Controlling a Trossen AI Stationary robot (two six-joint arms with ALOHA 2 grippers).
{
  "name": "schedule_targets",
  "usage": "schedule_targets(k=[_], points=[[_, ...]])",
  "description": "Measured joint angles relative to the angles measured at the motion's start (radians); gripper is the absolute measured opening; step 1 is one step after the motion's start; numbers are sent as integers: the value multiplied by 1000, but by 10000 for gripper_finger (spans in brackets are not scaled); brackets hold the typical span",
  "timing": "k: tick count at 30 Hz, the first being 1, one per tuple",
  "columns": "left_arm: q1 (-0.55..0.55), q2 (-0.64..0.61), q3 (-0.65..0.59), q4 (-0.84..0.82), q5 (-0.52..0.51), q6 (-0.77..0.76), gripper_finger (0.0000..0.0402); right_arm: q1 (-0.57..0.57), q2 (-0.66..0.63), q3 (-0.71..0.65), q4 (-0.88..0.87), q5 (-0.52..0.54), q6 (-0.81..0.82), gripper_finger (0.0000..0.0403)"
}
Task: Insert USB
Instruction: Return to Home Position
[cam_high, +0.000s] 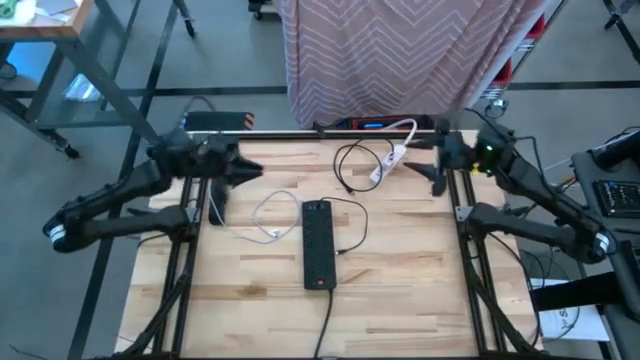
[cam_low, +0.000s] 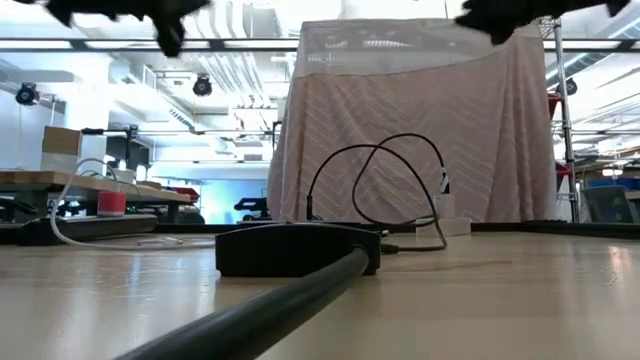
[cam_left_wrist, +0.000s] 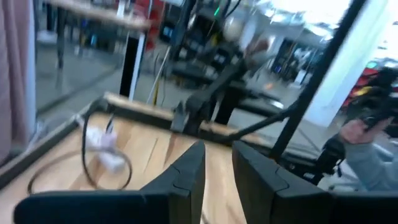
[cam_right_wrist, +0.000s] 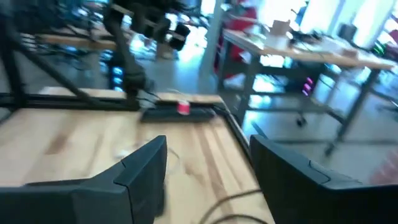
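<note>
gaps in left gripper (cam_left_wrist: 217, 150), right gripper (cam_right_wrist: 208, 144)

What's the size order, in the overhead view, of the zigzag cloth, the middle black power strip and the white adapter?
1. zigzag cloth, largest by far, though probably nearer the camera.
2. black power strip.
3. white adapter, smallest.

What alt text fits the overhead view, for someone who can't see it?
A black power strip lies at the middle of a wooden table, a loose white cable to its left and a looped black cable with a white plug block beyond it. The left gripper and right gripper hover open over the table's far side.
</note>
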Motion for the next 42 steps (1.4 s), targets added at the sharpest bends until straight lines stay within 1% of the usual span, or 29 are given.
schedule_targets(k=[4, 6, 8, 10, 13, 16, 18, 20, 22, 23, 25, 28, 31, 34, 36, 38, 40, 42], points=[[-1, -180, -66, 11, -5, -10, 66, 0, -166, -59, 4, -88, 39, 217], [-3, -260, -115, 32, -23, -17, 66, 0, -244, -102, 10, -132, 81, 220], [-6, -328, -175, 87, -39, -47, 66, 0, -313, -149, 8, -154, 137, 225], [-9, -380, -263, 129, -44, -78, 66, 0, -381, -202, 20, -196, 207, 228], [-26, -431, -404, 281, -39, -113, 66, 0, -473, -294, 34, -241, 303, 233], [-45, -459, -546, 459, -39, -146, 66, 0, -554, -390, 51, -255, 387, 235], [-61, -458, -622, 575, -57, -158, 66, 7, -552, -449, 154, -305, 478, 236], [-86, -456, -687, 656, -85, -165, 66, 21, -552, -510, 284, -319, 595, 234], [-130, -441, -677, 610, -122, -145, 66, 39, -533, -566, 477, -321, 664, 231], [-157, -430, -674, 598, -137, -130, 66, 52, -517, -599, 544, -324, 684, 230], [-227, -401, -671, 600, -193, -96, 66, 69, -509, -663, 594, -317, 701, 227], [-346, -360, -666, 597, -334, -27, 66, 95, -516, -721, 655, -314, 672, 223], [-458, -325, -673, 599, -468, 22, 66, 124, -510, -730, 535, -280, 623, 219], [-541, -299, -682, 593, -587, 41, 66, 150, -516, -730, 526, -251, 564, 217], [-577, -285, -685, 595, -604, 47, 66, 166, -522, -730, 511, -210, 539, 217], [-603, -274, -685, 611, -614, 39, 66, 205, -518, -730, 496, -160, 520, 220], [-620, -268, -685, 644, -633, 31, 66, 270, -507, -730, 430, -123, 489, 224], [-629, -257, -685, 674, -641, 43, 66, 350, -507, -730, 401, -56, 457, 228]])
